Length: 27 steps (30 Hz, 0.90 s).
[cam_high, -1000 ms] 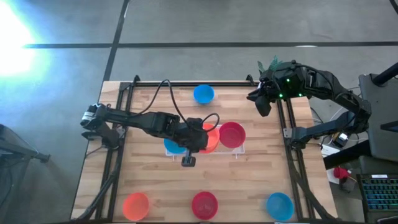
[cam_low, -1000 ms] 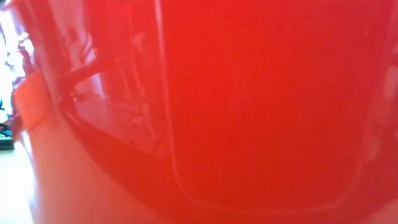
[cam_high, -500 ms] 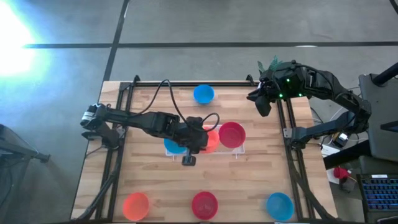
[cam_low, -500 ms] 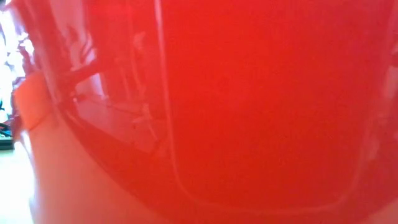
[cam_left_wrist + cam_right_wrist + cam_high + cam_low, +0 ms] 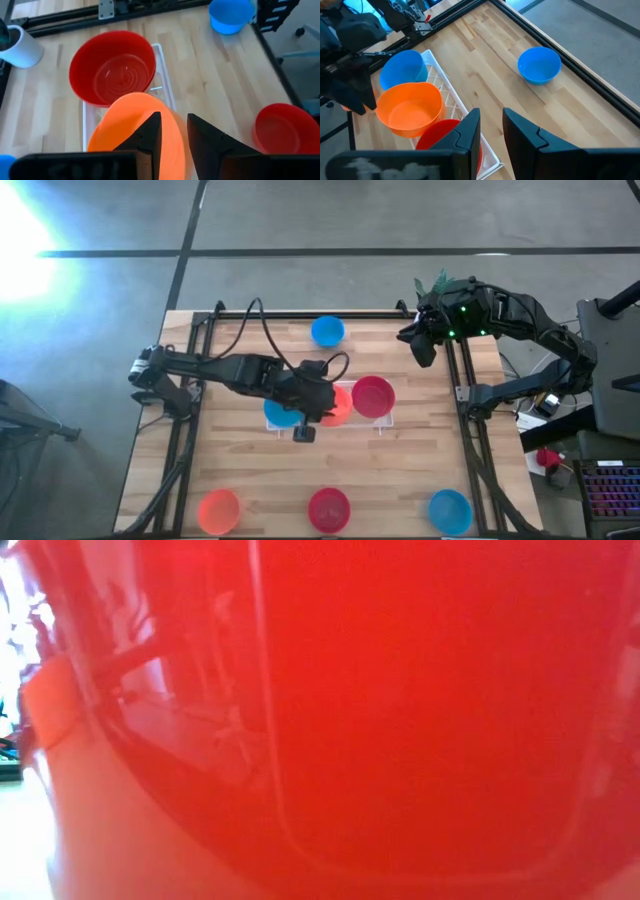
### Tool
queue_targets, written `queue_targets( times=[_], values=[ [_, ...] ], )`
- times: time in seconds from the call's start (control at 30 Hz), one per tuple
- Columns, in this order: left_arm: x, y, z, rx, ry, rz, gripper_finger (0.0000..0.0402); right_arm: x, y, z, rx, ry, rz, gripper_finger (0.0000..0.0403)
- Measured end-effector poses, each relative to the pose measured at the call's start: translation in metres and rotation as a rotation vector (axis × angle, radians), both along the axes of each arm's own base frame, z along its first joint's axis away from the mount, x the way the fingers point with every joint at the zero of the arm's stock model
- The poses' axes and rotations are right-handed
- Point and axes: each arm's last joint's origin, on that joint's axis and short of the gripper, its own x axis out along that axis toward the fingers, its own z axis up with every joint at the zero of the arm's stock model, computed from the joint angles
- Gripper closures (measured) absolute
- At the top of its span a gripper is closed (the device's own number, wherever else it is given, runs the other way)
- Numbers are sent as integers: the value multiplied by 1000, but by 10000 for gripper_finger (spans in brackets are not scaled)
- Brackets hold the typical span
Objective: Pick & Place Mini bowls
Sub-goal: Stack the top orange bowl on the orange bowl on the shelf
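1. Hovering over the middle of the surface, the left jaws stand a little apart, at the centre of the high view on the left arm point(image 5: 235, 370). In the left wrist view the orange bowl point(image 5: 125, 130) shows through the narrow gap. I cannot tell whether either finger touches its rim.
2. The orange bowl sits on the white lattice tray point(image 5: 162, 75), between a blue bowl point(image 5: 276, 416) to its left and a red bowl point(image 5: 373, 396) to its right in the high view. All three are packed close. In the right wrist view the orange rim overlaps both neighbours.
3. The right jaws stand narrowly apart with nothing between them. The right arm point(image 5: 520, 315) waits at the upper right of the high view, by the surface's far right corner.
4. Four bowls stand loose on the wooden surface point(image 5: 250, 470):
   - second blue bowl point(image 5: 327, 331), upper centre;
   - second orange bowl point(image 5: 219, 508), lower left;
   - second red bowl point(image 5: 329, 508), lower centre;
   - third blue bowl point(image 5: 450, 511), lower right.
5. A white pot point(image 5: 22, 47) stands at the upper left of the left wrist view, and a green plant point(image 5: 437, 280) shows near the right arm.
6. A glossy red bowl wall point(image 5: 400, 720) fills the low view, and nothing else is legible there.
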Motion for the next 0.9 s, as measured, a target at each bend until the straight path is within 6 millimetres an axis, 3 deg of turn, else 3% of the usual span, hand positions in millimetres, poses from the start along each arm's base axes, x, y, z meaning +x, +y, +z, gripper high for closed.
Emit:
queue_targets(
  times=[0.27,0.67,0.9],
  values=[
    [3,0,-13,22,29,8,394,0,0,0,0,0,0,323],
    [5,-1,-33,2,66,-18,401,0,0,0,0,0,-1,323],
    [5,-1,-28,-1,50,-18,401,0,0,0,0,-1,-1,323]
  ],
)
